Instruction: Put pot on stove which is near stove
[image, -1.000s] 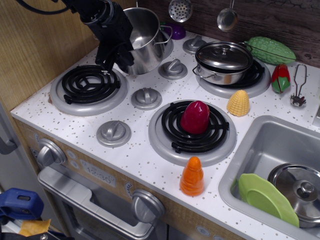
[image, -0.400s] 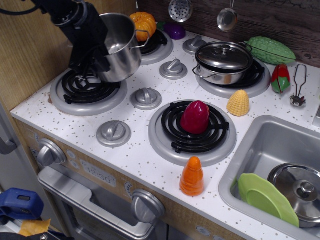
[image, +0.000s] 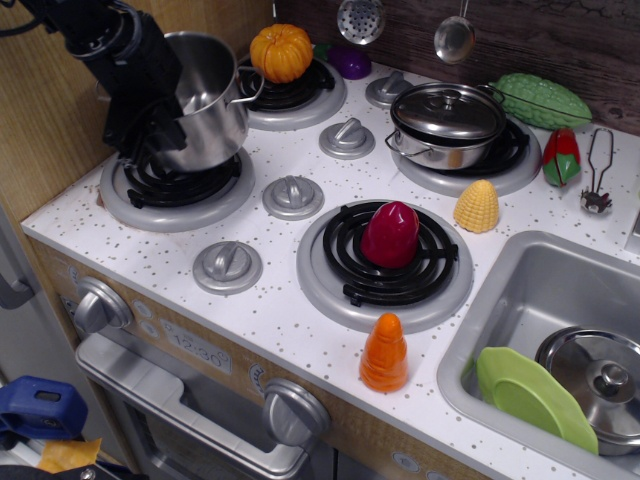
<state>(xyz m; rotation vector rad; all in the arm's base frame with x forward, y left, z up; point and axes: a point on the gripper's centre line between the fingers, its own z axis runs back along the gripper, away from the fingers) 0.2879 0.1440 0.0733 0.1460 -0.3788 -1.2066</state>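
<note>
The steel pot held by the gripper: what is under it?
Under the pot lies the front-left stove; its black coil shows at the front and sides. The coil's middle and back are covered, so contact cannot be judged. The gripper grips the pot's left rim.

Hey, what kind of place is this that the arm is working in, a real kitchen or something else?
Most likely a toy play kitchen, not a real one: plastic food such as the pumpkin and corn, a moulded sink, and coil burners with chunky grey knobs.
</note>
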